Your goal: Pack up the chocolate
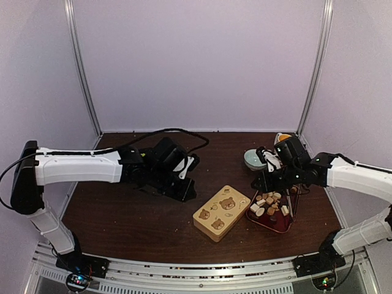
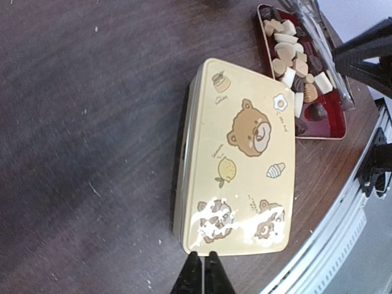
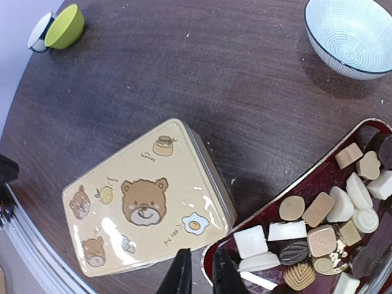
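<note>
The chocolate (image 1: 267, 202), small white, tan and dark pieces, lies piled in a dark red tray (image 1: 280, 222) at the right. It also shows as chocolate (image 2: 294, 61) and chocolate (image 3: 318, 226) in the wrist views. Beside the tray sits a closed tan tin with bear pictures (image 1: 222, 212). My left gripper (image 1: 182, 188) hovers left of the tin, shut and empty, its tips (image 2: 203, 263) near the tin's (image 2: 245, 153) left corner. My right gripper (image 1: 266, 181) hangs over the tray's far left corner. Its fingers (image 3: 200, 272) stand a narrow gap apart between tin (image 3: 144, 196) and tray (image 3: 275, 196), holding nothing.
A white bowl with a dark rim (image 1: 254, 159) (image 3: 352, 33) stands behind the tray. A green cup (image 3: 64, 27) stands upright by a white one at the back. The table's metal front rail (image 2: 343, 226) runs close to the tin.
</note>
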`<action>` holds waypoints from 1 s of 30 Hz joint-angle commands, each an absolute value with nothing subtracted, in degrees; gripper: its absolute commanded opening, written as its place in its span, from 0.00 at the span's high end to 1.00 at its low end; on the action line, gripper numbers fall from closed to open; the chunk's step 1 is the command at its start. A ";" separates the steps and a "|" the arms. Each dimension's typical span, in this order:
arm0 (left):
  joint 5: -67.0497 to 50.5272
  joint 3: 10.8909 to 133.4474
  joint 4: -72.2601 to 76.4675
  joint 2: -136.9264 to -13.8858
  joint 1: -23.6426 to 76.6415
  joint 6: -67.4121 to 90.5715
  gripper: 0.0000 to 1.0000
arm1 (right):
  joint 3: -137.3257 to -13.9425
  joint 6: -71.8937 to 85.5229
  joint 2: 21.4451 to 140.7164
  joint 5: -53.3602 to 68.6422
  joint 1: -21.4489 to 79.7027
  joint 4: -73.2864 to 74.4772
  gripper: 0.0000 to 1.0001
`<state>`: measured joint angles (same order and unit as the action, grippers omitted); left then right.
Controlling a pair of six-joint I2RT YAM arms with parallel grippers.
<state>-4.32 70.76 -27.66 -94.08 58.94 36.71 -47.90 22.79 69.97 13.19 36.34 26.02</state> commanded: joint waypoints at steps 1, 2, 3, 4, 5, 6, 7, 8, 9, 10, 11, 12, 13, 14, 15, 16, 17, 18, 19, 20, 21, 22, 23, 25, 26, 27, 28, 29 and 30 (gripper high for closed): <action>-5.70 69.73 -24.45 -95.77 59.60 38.91 1.00 | -45.00 23.88 70.11 10.97 37.54 26.34 0.95; -5.81 69.47 -23.94 -96.45 59.96 39.21 1.00 | -44.39 23.98 70.46 10.76 37.86 26.14 1.00; -5.88 69.25 -23.24 -96.99 60.37 39.46 1.00 | -43.68 24.14 70.83 10.69 38.02 25.76 1.00; -6.13 68.99 -22.45 -97.50 60.72 39.80 1.00 | -43.20 24.17 71.15 10.76 38.17 25.28 1.00; -6.56 68.84 -21.70 -98.00 61.07 40.08 1.00 | -42.85 24.13 71.49 10.79 38.24 24.92 1.00; -6.85 68.82 -21.15 -98.58 61.29 40.30 1.00 | -42.74 23.98 71.84 10.76 38.35 24.62 1.00; -7.01 68.82 -20.81 -99.02 61.53 40.40 1.00 | -42.85 23.93 72.15 10.83 38.35 24.23 1.00; -7.03 68.88 -20.67 -99.38 61.61 40.49 1.00 | -43.07 23.84 72.66 11.00 38.39 23.78 1.00; -7.12 68.90 -20.66 -99.71 61.69 40.58 1.00 | -43.35 23.76 73.22 11.37 38.47 23.35 1.00; -7.24 68.95 -20.65 -99.94 61.70 40.62 1.00 | -43.79 23.72 73.93 11.68 38.61 23.08 1.00; -7.36 68.99 -20.63 -100.09 61.70 40.49 1.00 | -44.44 23.73 74.77 11.91 38.96 22.96 1.00; -7.45 69.17 -20.86 -100.10 61.70 40.37 1.00 | -45.19 23.74 75.65 11.95 39.37 22.86 1.00; -7.20 69.54 -21.55 -100.06 61.70 40.24 1.00 | -45.89 23.67 76.46 11.75 39.79 22.97 1.00; -6.44 70.18 -22.67 -99.92 61.70 40.05 1.00 | -46.73 23.58 77.22 11.43 40.15 23.21 1.00; -5.81 70.68 -23.48 -99.62 61.70 39.90 1.00 | -47.78 23.45 77.82 11.23 40.36 23.70 1.00; -5.31 70.89 -23.82 -99.15 61.78 39.78 1.00 | -48.80 23.19 78.35 11.01 40.44 24.30 1.00; -5.18 70.99 -23.96 -98.73 61.73 39.61 1.00 | -49.76 22.86 78.52 10.80 40.55 24.97 1.00; -5.18 70.94 -23.99 -98.43 61.76 39.68 1.00 | -50.28 22.59 78.57 10.69 40.66 25.42 1.00; -5.26 70.86 -23.99 -98.24 61.77 39.71 1.00 | -50.49 22.52 78.57 10.69 40.77 25.44 1.00; -5.27 70.73 -23.99 -98.18 61.79 39.79 1.00 | -50.28 22.50 78.63 10.73 40.85 25.25 1.00; -5.30 70.61 -23.99 -98.11 61.79 39.96 1.00 | -49.70 22.50 78.87 10.84 41.00 24.85 1.00; -5.23 70.50 -23.99 -98.07 61.85 40.05 1.00 | -48.82 22.50 79.53 10.77 40.96 24.17 1.00; -5.19 70.41 -23.99 -97.96 61.94 40.14 1.00 | -47.95 22.64 80.04 10.36 40.99 23.83 1.00; -4.78 70.32 -23.95 -97.84 62.21 40.32 1.00 | -46.36 22.97 81.81 8.97 40.96 23.23 1.00; -4.63 70.27 -23.80 -97.82 62.35 40.38 1.00 | -45.67 23.14 82.49 8.70 40.96 22.87 1.00; -4.68 70.00 -23.33 -97.93 62.44 40.47 1.00 | -45.42 23.20 83.15 8.50 40.97 22.59 1.00; -4.75 69.55 -22.58 -98.25 62.48 40.69 1.00 | -45.37 23.31 83.75 8.36 40.97 22.51 1.00; -5.03 68.81 -21.54 -98.71 62.45 40.96 1.00 | -45.61 23.41 84.18 8.15 40.91 22.61 1.00; -5.31 68.07 -20.45 -99.41 62.48 41.26 1.00 | -46.00 23.47 84.35 8.02 40.95 22.92 1.00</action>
